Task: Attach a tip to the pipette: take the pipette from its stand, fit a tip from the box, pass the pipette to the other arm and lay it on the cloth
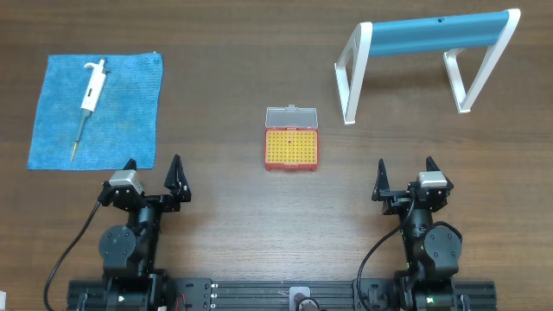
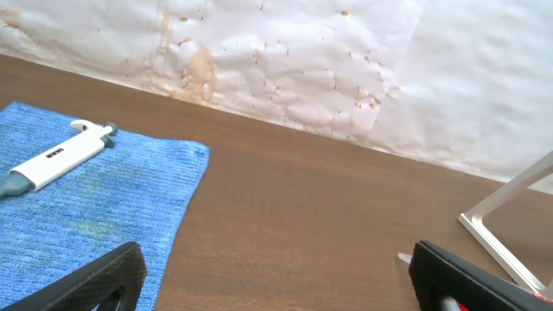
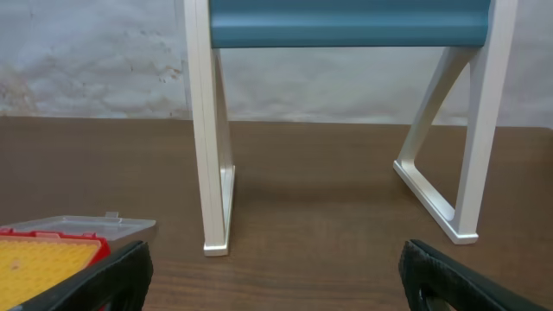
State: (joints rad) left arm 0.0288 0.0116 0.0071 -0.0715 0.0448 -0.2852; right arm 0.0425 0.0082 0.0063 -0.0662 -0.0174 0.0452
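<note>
Pipette (image 1: pixel 90 89) with tip lying slantwise on blue cloth (image 1: pixel 130 112) at ten o'clock of wooden table (image 1: pixel 225 69), open tip box (image 1: pixel 291 149) mid-table, white-and-blue stand (image 1: pixel 432 34) at two o'clock, left gripper (image 1: pixel 153 166) at seven, right gripper (image 1: pixel 406 166) at five, both released, grasping nothing

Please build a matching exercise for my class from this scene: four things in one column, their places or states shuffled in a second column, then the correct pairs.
Things
1. pipette
2. tip box
3. stand
4. left claw

Places or states
A. middle of the table, lid open
B. lying on the blue cloth
C. far right side of the table, nothing on it
D. open, holding nothing, just short of the cloth's near edge

Pairs: 1-B, 2-A, 3-C, 4-D
</note>
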